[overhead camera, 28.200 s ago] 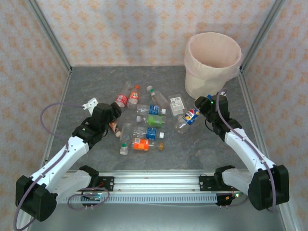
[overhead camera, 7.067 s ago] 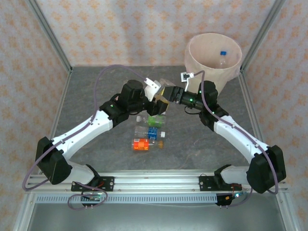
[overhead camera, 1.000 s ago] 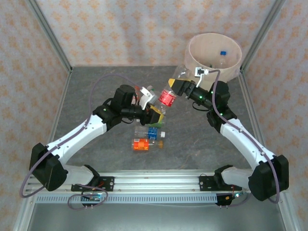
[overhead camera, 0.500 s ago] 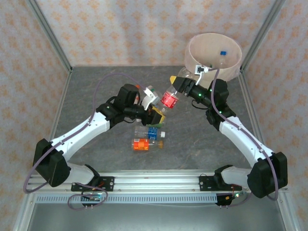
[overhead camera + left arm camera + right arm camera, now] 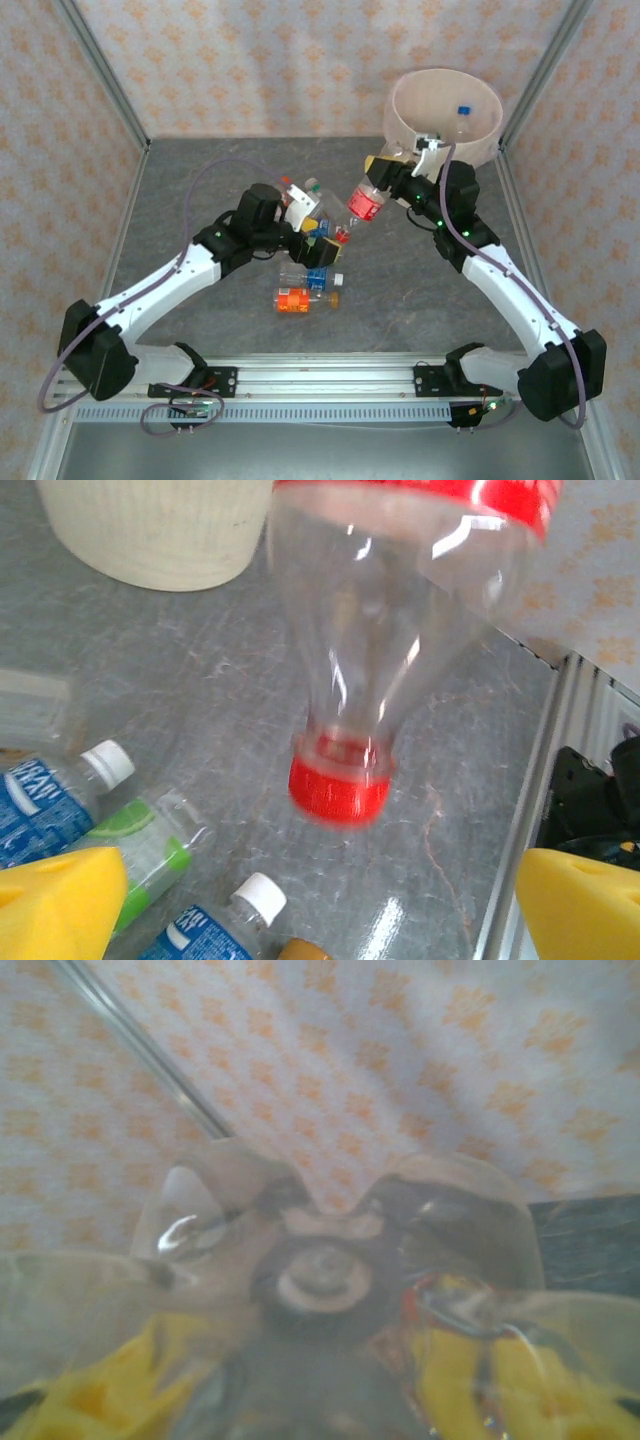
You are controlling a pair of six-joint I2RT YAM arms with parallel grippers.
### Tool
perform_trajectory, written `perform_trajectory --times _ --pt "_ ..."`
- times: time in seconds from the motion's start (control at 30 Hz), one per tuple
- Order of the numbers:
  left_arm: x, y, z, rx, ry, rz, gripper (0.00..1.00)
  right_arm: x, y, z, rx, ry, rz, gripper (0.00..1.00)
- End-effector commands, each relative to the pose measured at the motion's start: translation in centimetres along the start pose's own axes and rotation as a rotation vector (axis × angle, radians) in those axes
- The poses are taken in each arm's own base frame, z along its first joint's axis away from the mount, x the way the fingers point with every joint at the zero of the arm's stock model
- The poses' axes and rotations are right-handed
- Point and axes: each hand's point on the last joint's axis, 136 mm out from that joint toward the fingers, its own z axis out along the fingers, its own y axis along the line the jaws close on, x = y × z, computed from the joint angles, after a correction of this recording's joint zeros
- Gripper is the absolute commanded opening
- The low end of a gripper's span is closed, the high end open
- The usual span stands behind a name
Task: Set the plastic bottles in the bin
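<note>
While left jaws gape: yellow pads wide apart, nothing held.
Left wrist: red cap (image 5: pixel 338 788) points down; blue-label bottle (image 5: pixel 40 805) on surface (image 5: pixel 250 680), lettering cut off.
Red-label bottle (image 5: pixel 366 200): aloft, tilted, near bin (image 5: pixel 410 100).
Right jaws: clamped on its base.
Top view: blue-capped bottle (image 5: pixel 462 110) inside bin.

Both arms (image 5: pixel 165 290) have white links (image 5: pixel 510 295), black joints (image 5: pixel 95 360) and mauve cables (image 5: pixel 225 162); the left end effector (image 5: pixel 320 910) has yellow pads (image 5: pixel 55 905).
</note>
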Motion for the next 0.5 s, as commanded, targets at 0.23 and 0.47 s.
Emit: perform_trajectory --times 0.23,0.47 --pt "-2.4 8.4 -8.0 -0.591 -0.340 -0.103 1.00 -10.4 -1.8 -2.7 0.241 -0.247 -0.198 0.00" --pt "0.2 11.8 -10.8 -0.839 -0.333 -0.181 1.00 -16.8 -4.9 -4.1 0.432 -0.411 -0.246 0.00"
